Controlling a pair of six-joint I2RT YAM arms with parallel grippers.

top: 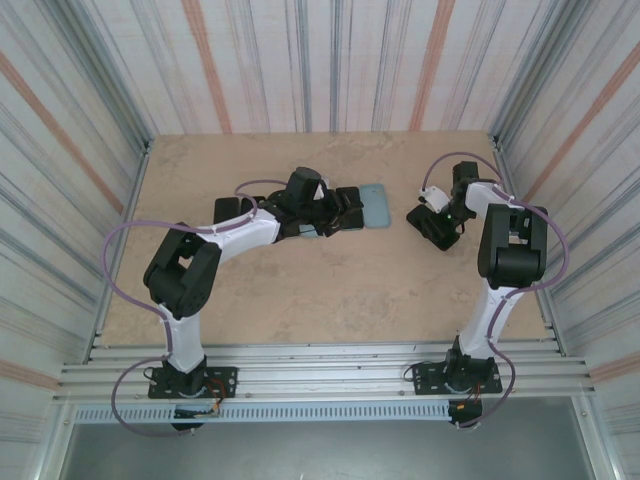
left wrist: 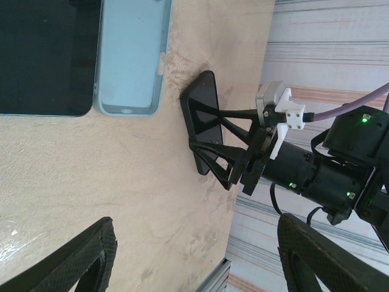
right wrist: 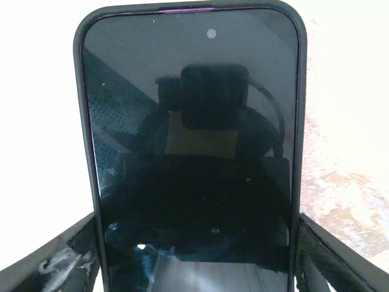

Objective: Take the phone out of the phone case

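Logging the layout, largest first. The beige, mottled worktop (top: 300, 290) carried everything. Near its middle lay a dark-screened slab (left wrist: 45, 55) with an empty light-blue case (left wrist: 130, 55) just beside it, hollow side up. The left fingers (left wrist: 85, 261) hung close by, spread wide and holding nothing.

The phone (right wrist: 194, 152) sat toward the right side of the worktop, screen up and apparently lying flat. The right fingers (right wrist: 55, 261) stood against both long edges around the middle of its length. Whether they were truly pinching it could not be told. A black case (right wrist: 86, 121) appeared to be on the phone: a thick matte rim ran all round, with a purple sliver at the top edge.

Handling, as a judgement: the phone was probably rigid and light, and its glass front slick and fragile. The case was likely rubbery, flexible and easier to grip. Holds belonged on the long side edges, off the screen. One pair of fingers could pin the body while the other peeled the case lip at a corner. The main risk was the phone slipping or popping free.

Writing: no brand or label was legible. The only marks were a small pale dot near the top of the screen and the wrist camera's reflection.
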